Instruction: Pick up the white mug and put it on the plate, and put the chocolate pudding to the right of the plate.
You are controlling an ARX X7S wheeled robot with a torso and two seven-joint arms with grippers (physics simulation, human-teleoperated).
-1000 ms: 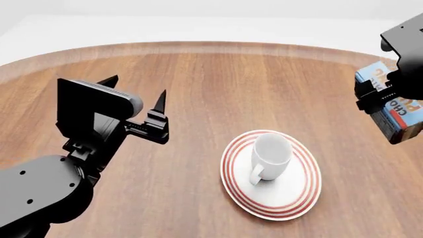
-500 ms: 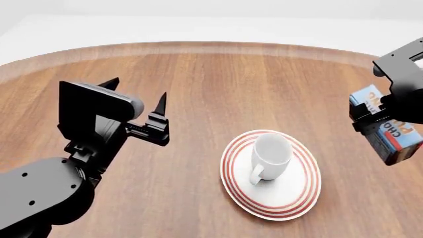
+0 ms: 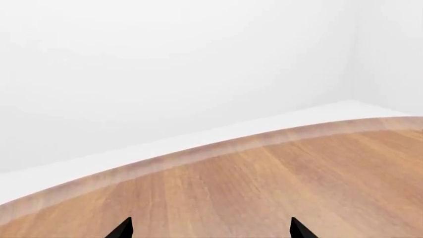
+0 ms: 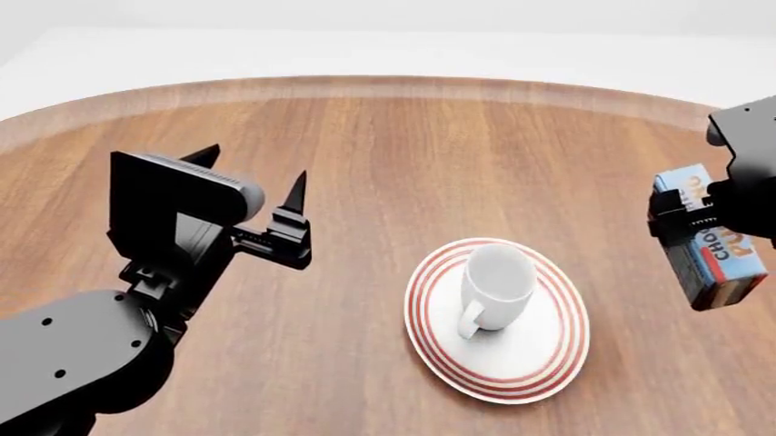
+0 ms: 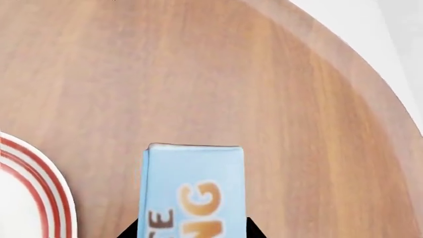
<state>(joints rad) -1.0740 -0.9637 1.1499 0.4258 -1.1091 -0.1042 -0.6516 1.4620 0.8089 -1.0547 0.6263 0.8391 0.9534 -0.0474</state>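
The white mug (image 4: 495, 285) is on the red-ringed plate (image 4: 551, 352) in the head view, handle toward me. My right gripper (image 4: 701, 216) is shut on the chocolate pudding (image 4: 715, 247) and holds it above the table, to the right of the plate. In the right wrist view the carton (image 5: 193, 191) fills the space between the fingertips (image 5: 252, 229), with the plate's rim (image 5: 41, 173) beside it. My left gripper (image 4: 249, 180) is open and empty, raised over the table well left of the plate; its fingertips (image 3: 123, 229) show over bare wood.
The round wooden table (image 4: 388, 136) has a raised rim at the back, with white floor beyond. Its curved edge (image 5: 357, 84) runs across the upper right of the right wrist view.
My right gripper has carried the pudding downward, with a small sideways shift, staying to the right of the plate. The left arm, mug and plate have barely moved.
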